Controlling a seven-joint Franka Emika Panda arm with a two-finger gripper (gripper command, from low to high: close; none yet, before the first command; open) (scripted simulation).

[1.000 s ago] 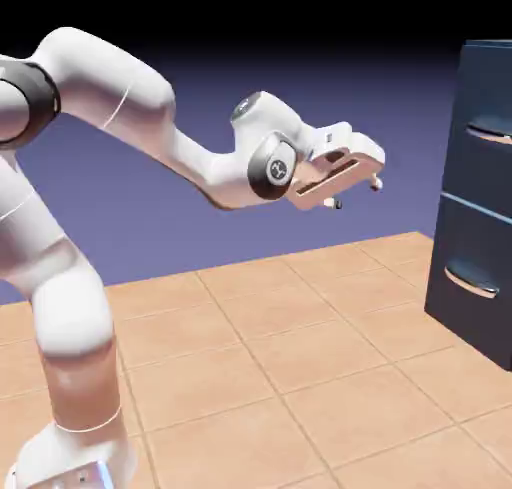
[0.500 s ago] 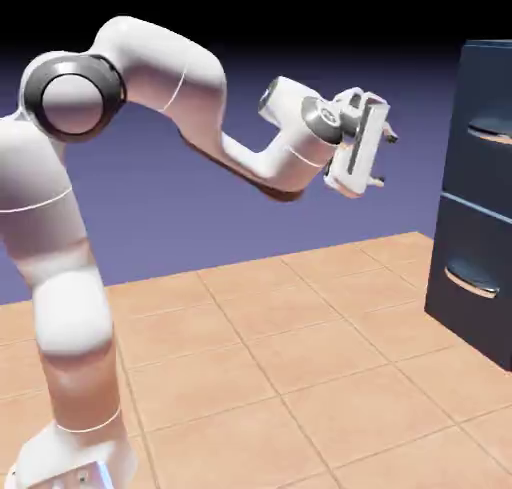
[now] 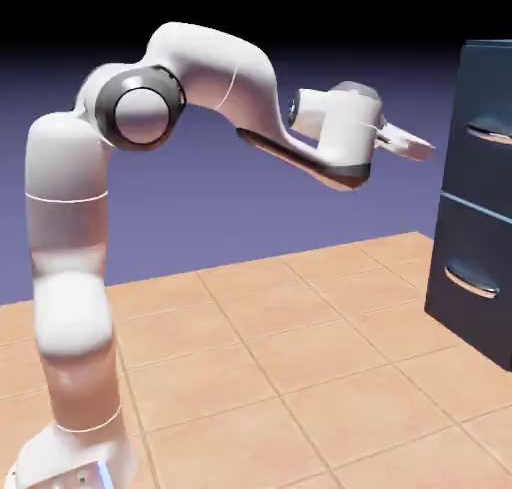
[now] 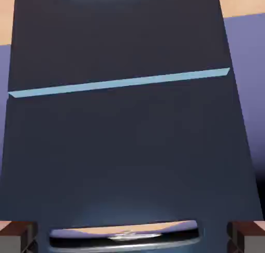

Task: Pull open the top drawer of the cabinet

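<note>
The dark navy cabinet (image 3: 478, 207) stands at the exterior view's right edge. Its top drawer (image 3: 492, 107) carries a curved silver handle (image 3: 491, 132). My gripper (image 3: 420, 145) is level with that handle, points at it and stops a short gap to its left, touching nothing. The hand view is rolled upside down, so the top drawer (image 4: 129, 159) fills its lower part. There the handle (image 4: 124, 236) lies at the bottom edge, between my fingertips (image 4: 18, 236). The gripper (image 4: 132, 240) is open and holds nothing.
The lower drawer (image 3: 475, 277) has a like silver handle (image 3: 470, 282). A light-blue seam (image 4: 119, 83) divides the two drawer fronts. Orange tiled floor (image 3: 280, 377) lies under the arm. The robot's base stands at the lower left.
The arm has risen and stretched to the right. The hand has turned from pointing downward to pointing straight at the top drawer, and it has come closer to the cabinet.
</note>
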